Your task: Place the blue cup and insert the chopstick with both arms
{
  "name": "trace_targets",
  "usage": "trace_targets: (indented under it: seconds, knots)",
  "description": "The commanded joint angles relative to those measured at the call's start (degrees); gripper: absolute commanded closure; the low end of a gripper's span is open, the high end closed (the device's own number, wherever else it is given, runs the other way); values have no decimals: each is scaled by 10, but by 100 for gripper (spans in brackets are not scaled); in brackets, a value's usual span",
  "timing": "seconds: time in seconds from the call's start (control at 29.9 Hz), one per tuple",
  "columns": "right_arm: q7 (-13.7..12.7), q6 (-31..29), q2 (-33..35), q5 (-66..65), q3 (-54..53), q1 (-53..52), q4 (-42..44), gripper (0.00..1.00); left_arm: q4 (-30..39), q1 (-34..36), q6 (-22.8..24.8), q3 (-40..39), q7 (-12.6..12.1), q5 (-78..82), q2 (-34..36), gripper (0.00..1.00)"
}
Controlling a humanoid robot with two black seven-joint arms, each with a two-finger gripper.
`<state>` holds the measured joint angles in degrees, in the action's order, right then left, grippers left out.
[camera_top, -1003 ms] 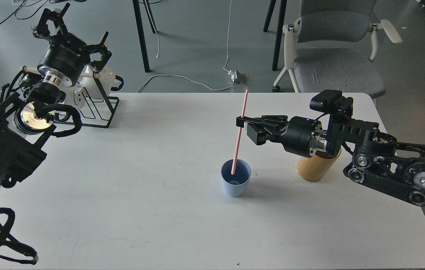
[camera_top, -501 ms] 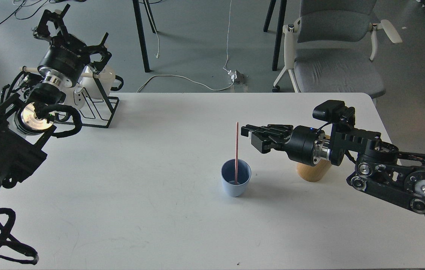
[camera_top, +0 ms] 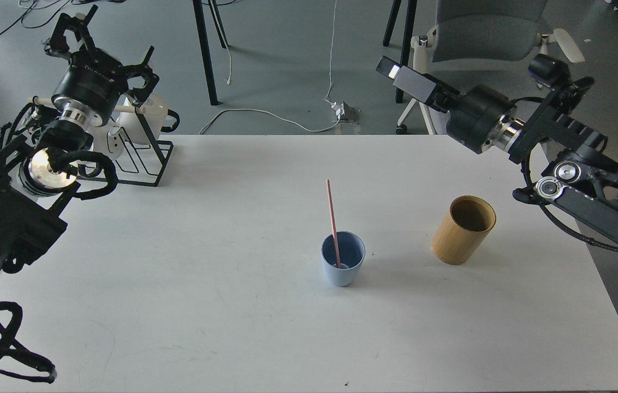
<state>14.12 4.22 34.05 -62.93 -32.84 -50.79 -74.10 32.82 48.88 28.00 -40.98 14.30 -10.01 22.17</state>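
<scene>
Over on the left, the left gripper (camera_top: 77, 30) is hanging high above the table's far corner, its claw fingers spread apart and holding nothing; just beneath its wrist the black wire rack (camera_top: 142, 158) with the white mugs (camera_top: 150, 112) is standing at the table's edge.

Moving along the white table (camera_top: 221, 316) toward the middle, the blue cup (camera_top: 343, 266) is sitting upright on its base, and the chopstick (camera_top: 332, 218) is resting inside it — its lower end down in the cup, its long axis running steeply upward and leaning a little to the left, so the free top is pointing toward the far-left side.

Just right of the cup, apart from it, the tan holder (camera_top: 463, 229) is standing open-mouthed.

Further right and well above the table's back edge, the right gripper (camera_top: 391, 69) is sitting raised, seen from the side; I cannot tell how its jaws are set, but nothing is in them. It is the nearer arm to the cup, with the cup standing below and toward the near-left of it.

To my eye both steps are looking done — the arms need only be clearing away.
</scene>
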Motion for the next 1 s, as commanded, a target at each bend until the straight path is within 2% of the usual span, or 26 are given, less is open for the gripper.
trace_targets:
  seconds: [0.0,0.27,0.43,0.57,0.67,0.77,0.87,0.97]
  knots:
    - [3,0,-7,103,-54,2,47,1,-14,0,0,-1,0,0,-4,0]
    - [11,-18,-13,434,-72,0,121,1,-51,2,0,-4,0,-3,-8,0]
    - [10,-110,-16,570,-75,6,188,1,-86,6,0,-5,0,-4,-25,0]
    - [5,-183,-54,701,-111,19,261,1,-86,6,0,-5,0,-4,-32,0]
    - [-1,-249,-72,757,-153,30,335,1,-82,5,0,-5,0,-4,-49,0]
    - [-19,-322,-107,771,-178,30,417,1,-79,6,0,-5,0,-4,-52,0]
    - [-29,-322,-132,771,-215,31,480,1,-79,8,0,-5,0,-4,-54,0]
    - [-32,-322,-148,771,-232,31,505,1,-78,8,0,-5,0,-4,-54,0]
